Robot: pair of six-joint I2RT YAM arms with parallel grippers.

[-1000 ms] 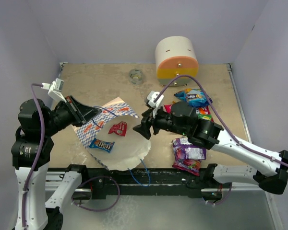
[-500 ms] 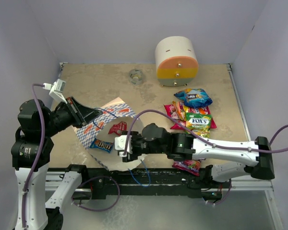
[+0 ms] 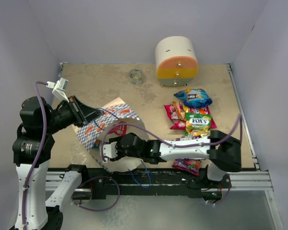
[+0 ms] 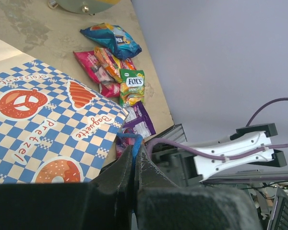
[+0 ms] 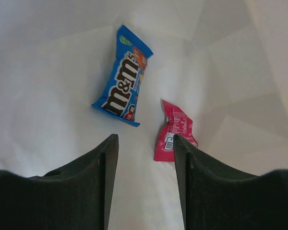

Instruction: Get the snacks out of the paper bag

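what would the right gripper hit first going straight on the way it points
Probably the pink packet, just ahead of its fingertip inside the paper bag; the blue packet lies further. Depth unclear.

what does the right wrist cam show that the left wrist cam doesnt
Only right wrist: the pale inside of the paper bag, with a blue m&m's packet and a red packet lying on it, just ahead of the open right tool. Only left wrist: the bag's checkered outside, the left tool shut on its blue cord handle, and the pile of snacks on the table. Both: the same bag, from opposite sides.
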